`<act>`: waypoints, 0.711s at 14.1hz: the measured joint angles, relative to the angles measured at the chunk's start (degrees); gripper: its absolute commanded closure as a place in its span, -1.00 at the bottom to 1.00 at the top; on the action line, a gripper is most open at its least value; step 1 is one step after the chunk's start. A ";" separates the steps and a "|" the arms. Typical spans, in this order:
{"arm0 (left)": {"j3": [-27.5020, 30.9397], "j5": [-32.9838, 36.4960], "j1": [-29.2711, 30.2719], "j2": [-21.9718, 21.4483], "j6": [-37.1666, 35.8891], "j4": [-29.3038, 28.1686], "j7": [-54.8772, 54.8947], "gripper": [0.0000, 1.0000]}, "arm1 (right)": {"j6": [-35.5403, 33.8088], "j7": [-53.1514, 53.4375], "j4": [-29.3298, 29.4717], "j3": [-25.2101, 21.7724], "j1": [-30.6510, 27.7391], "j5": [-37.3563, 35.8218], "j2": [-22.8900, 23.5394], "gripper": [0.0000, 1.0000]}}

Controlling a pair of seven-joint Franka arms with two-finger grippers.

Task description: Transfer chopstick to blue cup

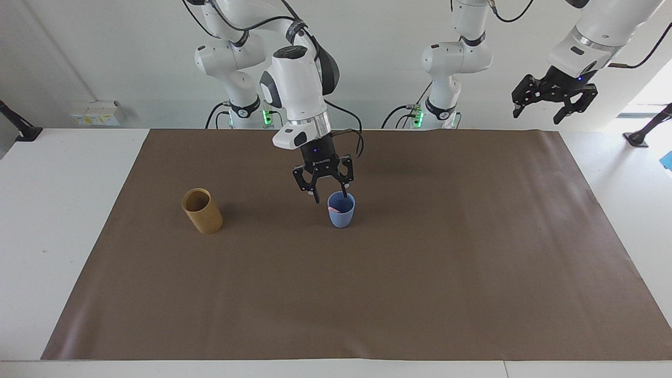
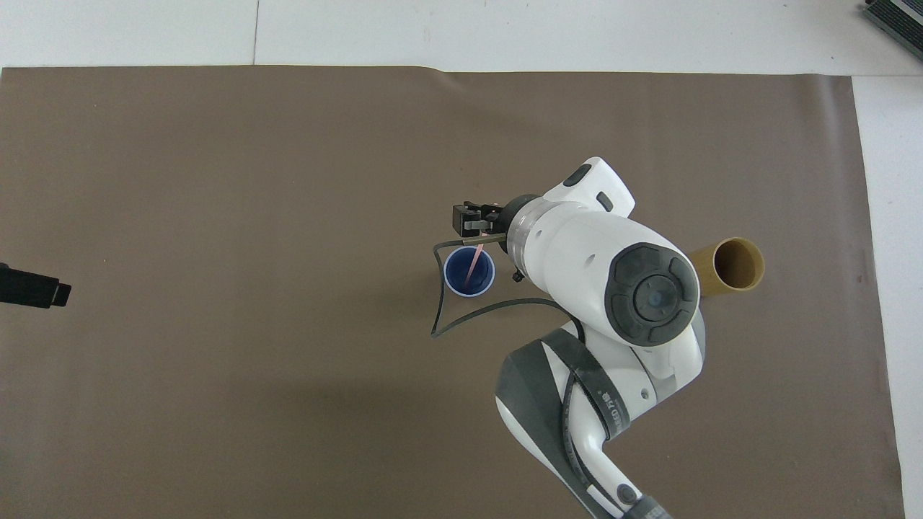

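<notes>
Your right claw (image 1: pixel 330 197) hangs spread wide well above the rim of the blue cup (image 1: pixel 341 214), holding nothing. The pale pink chopstick (image 2: pixel 474 264) lies inside the cup, leaning against its wall. The step in hand looks like the release and retreat. Lift straight up before you swing away, because a sideways drag could tip the light cup or flick the stick out. The chopstick is below the fingers, clear of both as far as you can see. The tan cylindrical holder (image 1: pixel 202 211) stands on the brown mat (image 1: pixel 367 294) toward the right arm's end of the counter. Your left claw (image 1: pixel 554 98) waits, spread and empty, high over the other end.
</notes>
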 measured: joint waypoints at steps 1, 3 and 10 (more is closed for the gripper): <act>0.00 0.00 0.00 0.00 0.00 0.00 0.00 -1.00 | -0.32 0.60 0.35 -0.45 -0.58 -0.01 -0.36 -1.00; 0.00 0.00 0.00 0.00 0.01 0.00 0.00 -1.00 | -4.62 0.65 1.07 -0.81 -3.99 -0.12 -2.38 -1.00; 0.00 0.00 0.00 0.00 0.02 0.00 0.00 -1.00 | -30.01 -12.50 2.02 -1.48 -17.04 -0.44 -13.87 -1.00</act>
